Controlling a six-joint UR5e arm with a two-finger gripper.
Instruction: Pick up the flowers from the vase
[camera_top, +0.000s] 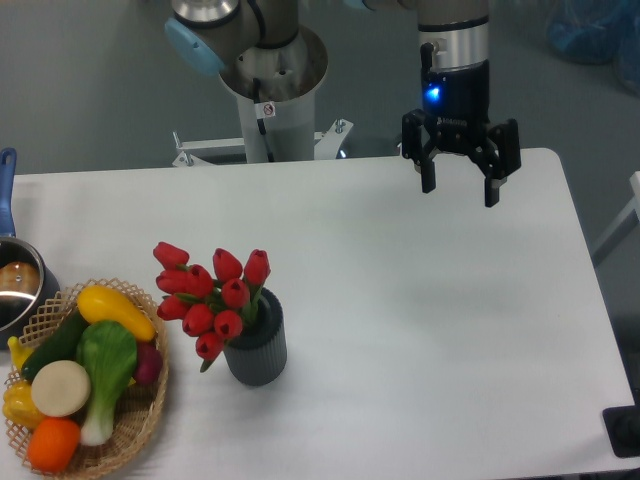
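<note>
The red tulips (213, 297) stand in the dark grey ribbed vase (256, 347) on the white table (420, 330), near its front left, just beside a wicker basket (130, 420) of toy vegetables. The gripper (460, 188) hangs well apart from them, above the table's far right side, its fingers spread and holding nothing.

Flowers (213, 298) sitting in vase (257, 344), leaning left, near front-left of desk (420, 330). Basket (125, 435) of toy vegetables (95, 370) lying just left of vase. Pot (17, 285) standing behind basket at left edge. Claw (459, 187) hanging over far right, well apart from vase.
</note>
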